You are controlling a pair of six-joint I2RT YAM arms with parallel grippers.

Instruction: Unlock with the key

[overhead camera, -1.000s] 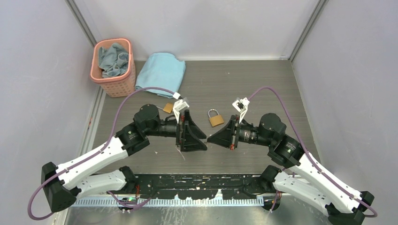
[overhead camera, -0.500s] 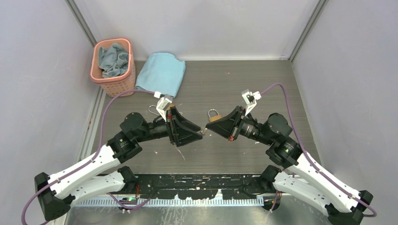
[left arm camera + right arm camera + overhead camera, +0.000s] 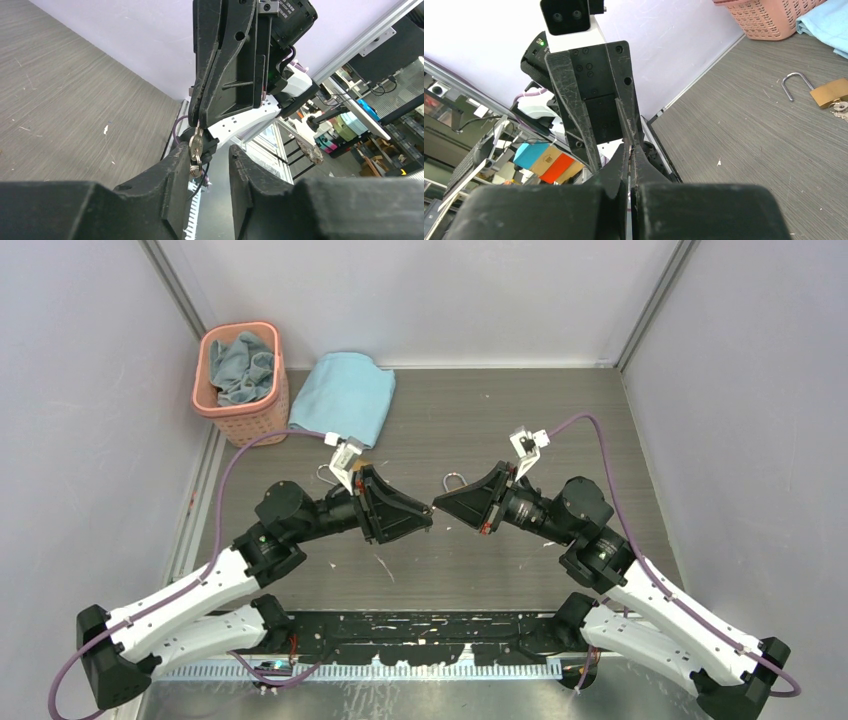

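Note:
A small silver key bunch [image 3: 196,150] hangs from the tips of my right gripper [image 3: 200,122], which is shut on it. My left gripper [image 3: 210,150] is open, and the keys hang between its fingers, against the left finger [image 3: 175,165]. In the top view the two grippers meet tip to tip, left [image 3: 422,521] and right [image 3: 440,506]. In the right wrist view my right gripper [image 3: 630,150] has its jaws pressed together. One brass padlock [image 3: 455,479] shows only its shackle behind the right gripper. A second brass padlock [image 3: 831,92] lies on the table behind the left arm.
A pink basket [image 3: 240,370] holding cloth stands at the back left. A light blue cloth [image 3: 345,395] lies beside it. The second padlock's shackle [image 3: 326,474] shows by the left wrist. Grey walls close in both sides.
Both grippers have moved away from the near edge, tips still together. The left arm swung back and left. The right gripper now covers the padlock's body.

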